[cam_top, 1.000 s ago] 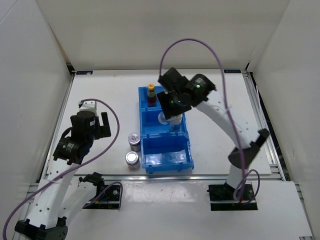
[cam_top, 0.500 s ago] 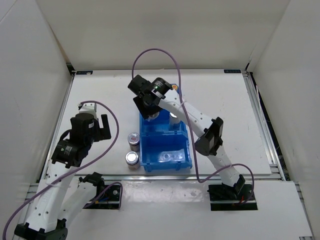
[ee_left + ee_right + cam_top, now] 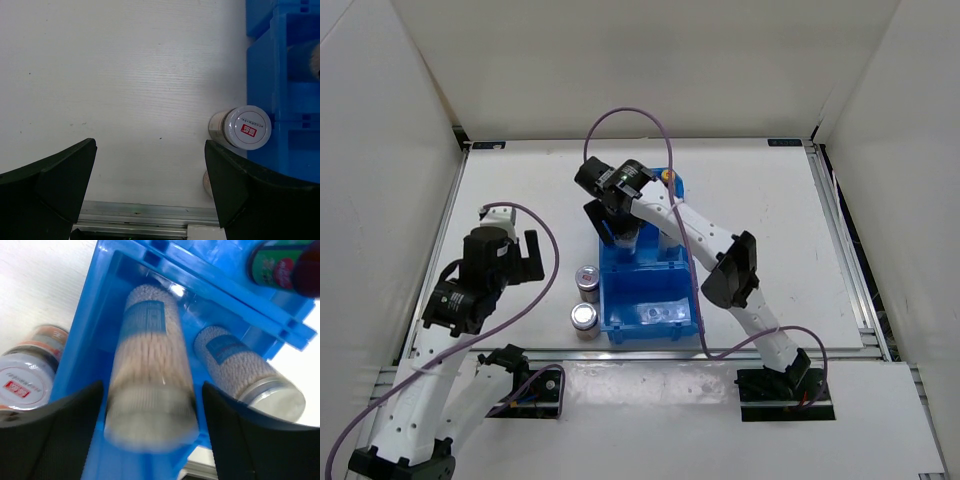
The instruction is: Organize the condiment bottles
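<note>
Bottle [image 3: 667, 178] upright, cap up, in blue bin [image 3: 620, 331].

Two clear stick-filled tubes [image 3: 150, 365] [image 3: 240, 367] in one blue bin [image 3: 653, 338]; two lidded cans [image 3: 587, 279] [image 3: 583, 318] on counter [image 3: 520, 190] at bin's 9 o'clock; one green-labelled condiment bottle [image 3: 272, 262] visible.

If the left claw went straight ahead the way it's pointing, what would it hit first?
Probably the bare table: nothing lies between the left gripper's open jaws. The white-lidded can and blue bin sit off to one side. Its height above the table is unclear.
</note>
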Action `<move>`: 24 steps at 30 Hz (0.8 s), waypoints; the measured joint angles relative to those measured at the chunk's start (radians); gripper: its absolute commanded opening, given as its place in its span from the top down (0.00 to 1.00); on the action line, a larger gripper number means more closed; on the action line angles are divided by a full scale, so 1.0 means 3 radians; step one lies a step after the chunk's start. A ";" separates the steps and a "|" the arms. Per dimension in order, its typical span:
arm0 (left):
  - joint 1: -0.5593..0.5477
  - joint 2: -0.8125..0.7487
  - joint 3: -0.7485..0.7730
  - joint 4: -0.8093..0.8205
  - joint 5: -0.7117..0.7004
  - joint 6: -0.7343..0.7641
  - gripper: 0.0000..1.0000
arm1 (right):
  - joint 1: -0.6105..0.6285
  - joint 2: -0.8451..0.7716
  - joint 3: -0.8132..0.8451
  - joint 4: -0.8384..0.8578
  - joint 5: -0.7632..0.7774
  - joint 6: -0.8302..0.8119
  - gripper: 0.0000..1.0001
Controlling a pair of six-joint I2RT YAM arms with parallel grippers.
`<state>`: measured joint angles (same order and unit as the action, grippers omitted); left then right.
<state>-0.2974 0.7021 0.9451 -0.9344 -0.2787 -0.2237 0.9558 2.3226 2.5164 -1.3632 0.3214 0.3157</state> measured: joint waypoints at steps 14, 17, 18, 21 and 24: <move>0.0000 0.0403 -0.0151 0.0126 0.0443 -0.0745 0.00 | -0.0003 0.0245 0.0462 -0.0011 -0.0033 -0.0029 0.00; 0.0000 0.0430 -0.0337 0.0169 0.0603 -0.0890 0.00 | -0.0003 0.0200 0.0968 0.0013 -0.0057 -0.0032 0.00; 0.0000 0.0446 -0.0370 0.0174 0.0651 -0.0919 0.00 | -0.0003 0.0175 0.1161 0.0010 -0.0060 -0.0036 0.00; 0.0000 0.0528 -0.0392 0.0249 0.0764 -0.0966 0.00 | -0.0003 -0.0033 0.1534 0.0034 -0.0067 -0.0042 0.00; 0.0000 0.0651 -0.0390 0.0352 0.0819 -0.1001 0.00 | -0.0005 -0.0379 0.1634 0.0045 -0.0031 -0.0045 0.00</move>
<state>-0.2974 0.8974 0.8280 -0.8288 -0.0330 -0.5240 0.9543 2.2089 3.0066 -1.3499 0.3122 0.3023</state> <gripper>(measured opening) 0.998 0.998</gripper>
